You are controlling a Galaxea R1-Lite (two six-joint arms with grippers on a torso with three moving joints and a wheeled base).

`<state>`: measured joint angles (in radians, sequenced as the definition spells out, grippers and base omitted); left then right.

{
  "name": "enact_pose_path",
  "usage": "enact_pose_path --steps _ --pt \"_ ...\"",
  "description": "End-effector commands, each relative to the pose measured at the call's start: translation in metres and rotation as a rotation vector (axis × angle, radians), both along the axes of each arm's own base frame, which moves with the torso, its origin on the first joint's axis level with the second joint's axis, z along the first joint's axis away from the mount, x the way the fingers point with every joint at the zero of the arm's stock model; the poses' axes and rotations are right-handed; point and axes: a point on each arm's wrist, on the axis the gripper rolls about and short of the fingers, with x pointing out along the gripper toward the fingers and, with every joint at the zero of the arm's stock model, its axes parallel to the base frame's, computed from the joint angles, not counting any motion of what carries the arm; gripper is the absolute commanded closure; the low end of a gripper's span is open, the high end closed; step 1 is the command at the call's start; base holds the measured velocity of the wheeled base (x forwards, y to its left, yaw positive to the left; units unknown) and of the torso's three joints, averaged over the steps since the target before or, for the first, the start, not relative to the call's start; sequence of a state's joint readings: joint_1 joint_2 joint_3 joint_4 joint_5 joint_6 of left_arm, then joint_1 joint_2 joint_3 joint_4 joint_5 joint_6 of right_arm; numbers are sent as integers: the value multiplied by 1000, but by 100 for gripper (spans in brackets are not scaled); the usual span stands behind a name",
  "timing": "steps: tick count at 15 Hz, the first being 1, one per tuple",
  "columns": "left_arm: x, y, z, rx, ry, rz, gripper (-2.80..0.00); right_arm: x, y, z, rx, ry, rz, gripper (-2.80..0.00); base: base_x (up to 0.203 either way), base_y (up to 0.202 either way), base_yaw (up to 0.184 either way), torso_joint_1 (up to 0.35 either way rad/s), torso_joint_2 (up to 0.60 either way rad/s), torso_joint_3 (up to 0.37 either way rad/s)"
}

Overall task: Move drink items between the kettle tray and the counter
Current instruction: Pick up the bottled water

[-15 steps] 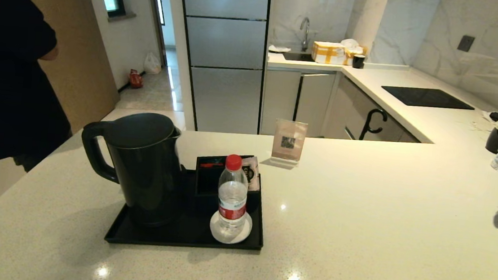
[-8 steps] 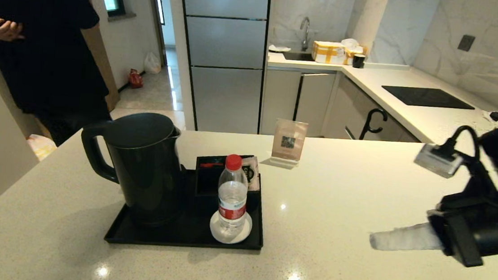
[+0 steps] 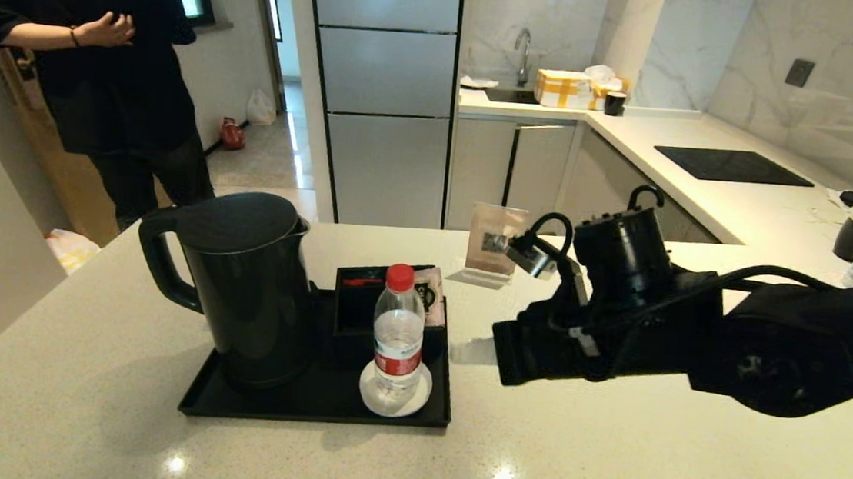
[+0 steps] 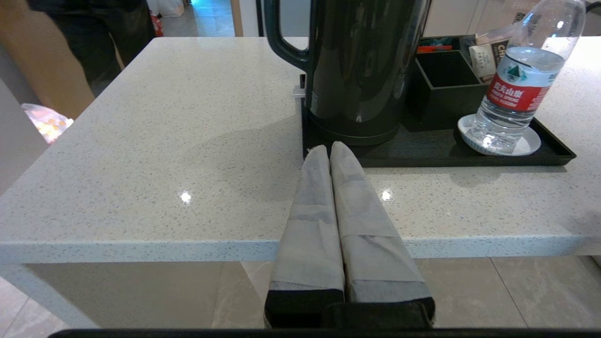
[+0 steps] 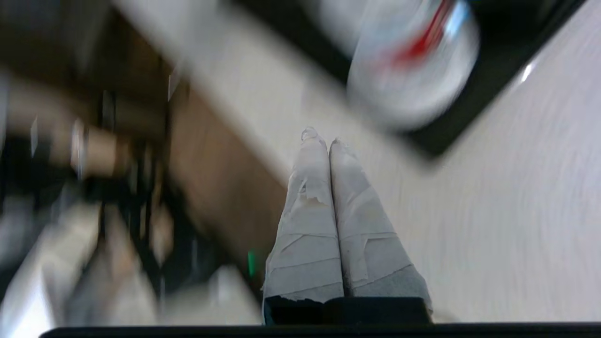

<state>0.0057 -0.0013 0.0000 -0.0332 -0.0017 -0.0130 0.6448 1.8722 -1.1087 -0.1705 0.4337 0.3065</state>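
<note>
While right gripper [image 5: 324,141] nears water bottle [image 3: 398,333] w/ fingers pressed together, empty: risk it knocks bottle over on kettle tray [image 3: 319,404].

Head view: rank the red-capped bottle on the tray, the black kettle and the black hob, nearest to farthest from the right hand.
1. Clear red-capped plastic bottle, on the flat black tray, just left of the right hand.
2. Black kettle, further left on it.
3. Black glass hob, far back right.

Water bottle [image 4: 519,80] red label: 农夫山泉 (white characters); sachet [image 4: 488,51]: "CH…".
</note>
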Motion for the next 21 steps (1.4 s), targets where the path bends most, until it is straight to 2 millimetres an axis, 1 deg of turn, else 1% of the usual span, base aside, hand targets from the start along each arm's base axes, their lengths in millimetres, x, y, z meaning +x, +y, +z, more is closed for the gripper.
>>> enact_pose_path --steps 1,3,4,6,10,13,16,17,19,21 --pt "0 0 0 -1 1 1 0 5 14 -11 14 2 -8 -280 0 0 0 0 0 0" --pt "0 0 0 -1 1 1 0 12 22 -22 -29 -11 12 -280 0 0 0 0 0 0" --pt "0 0 0 1 1 -1 0 19 26 -24 -33 -23 5 -280 0 0 0 0 0 0" --pt "0 0 0 -1 1 1 0 23 27 -25 -50 -53 -30 -280 0 0 0 0 0 0" --pt "0 0 0 1 1 1 0 42 39 -38 12 -209 -117 -280 0 0 0 0 0 0" --pt "0 0 0 -1 1 1 0 49 46 -40 15 -226 -133 -280 0 0 0 0 0 0" --pt "0 0 0 0 1 1 0 48 47 -39 15 -227 -131 -280 0 0 0 0 0 0" --pt "0 0 0 0 1 1 0 44 46 -31 24 -236 -126 -280 0 0 0 0 0 0" --pt "0 0 0 -1 1 1 0 36 54 -29 25 -230 -99 -280 0 0 0 0 0 0" --pt "0 0 0 -1 1 1 0 25 68 -32 26 -222 -59 -280 0 0 0 0 0 0"
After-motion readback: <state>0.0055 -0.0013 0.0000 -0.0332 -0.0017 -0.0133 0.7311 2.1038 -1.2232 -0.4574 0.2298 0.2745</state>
